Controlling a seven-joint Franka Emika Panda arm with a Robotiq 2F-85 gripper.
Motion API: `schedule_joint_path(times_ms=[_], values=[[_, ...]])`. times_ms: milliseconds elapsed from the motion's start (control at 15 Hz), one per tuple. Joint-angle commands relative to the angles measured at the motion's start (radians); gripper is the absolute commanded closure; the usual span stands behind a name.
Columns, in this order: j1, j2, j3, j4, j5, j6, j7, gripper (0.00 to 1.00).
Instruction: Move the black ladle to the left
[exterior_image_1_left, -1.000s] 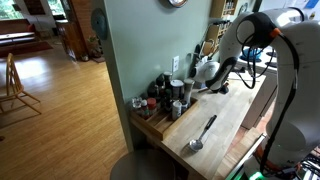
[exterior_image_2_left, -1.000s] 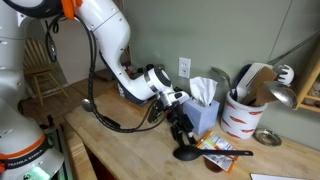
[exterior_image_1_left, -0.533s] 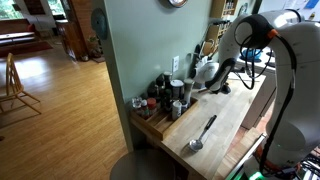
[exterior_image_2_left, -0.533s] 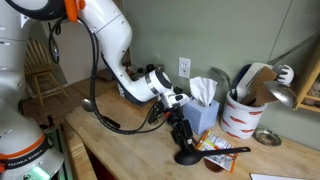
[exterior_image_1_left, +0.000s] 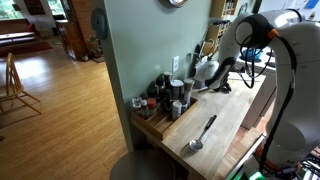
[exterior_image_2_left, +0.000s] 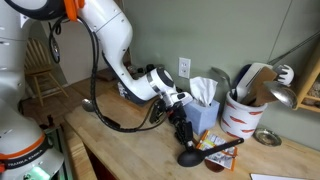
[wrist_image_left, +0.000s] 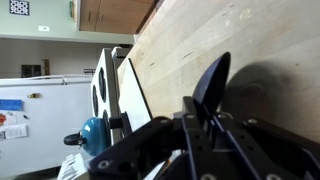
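The black ladle (exterior_image_2_left: 191, 158) lies on the wooden counter (exterior_image_2_left: 130, 150) in front of the tissue box, its slim handle slanting up to the right. My gripper (exterior_image_2_left: 185, 137) reaches down over it, just behind the bowl, and is shut on the ladle. In the wrist view the jaws of the gripper (wrist_image_left: 205, 120) are pressed together on a black blade-like part of the ladle (wrist_image_left: 213, 82) that sticks out past the fingertips. In an exterior view the arm (exterior_image_1_left: 222, 70) hides the ladle.
A silver ladle (exterior_image_1_left: 201, 134) lies on the counter, its bowl (exterior_image_2_left: 88, 103) by the arm's cable. A tissue box (exterior_image_2_left: 205, 103), a white crock of utensils (exterior_image_2_left: 241, 117), a small metal dish (exterior_image_2_left: 266, 137) and an orange packet (exterior_image_2_left: 217, 161) are close. Bottles (exterior_image_1_left: 160, 98) stand at the wall.
The jaws have closed from open onto the black ladle. The ladle's handle end has shifted on the counter. The arm has barely moved.
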Motion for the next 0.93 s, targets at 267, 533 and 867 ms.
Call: schedule_joint_path(times_ms=[267, 533, 867], values=[[-0.024, -0.056, -0.018, 0.005, 0.051, -0.006, -0.023, 0.99], [-0.068, -0.115, -0.031, -0.008, 0.114, 0.048, -0.091, 0.99], [-0.139, -0.209, -0.064, -0.039, 0.273, 0.16, -0.363, 0.99]])
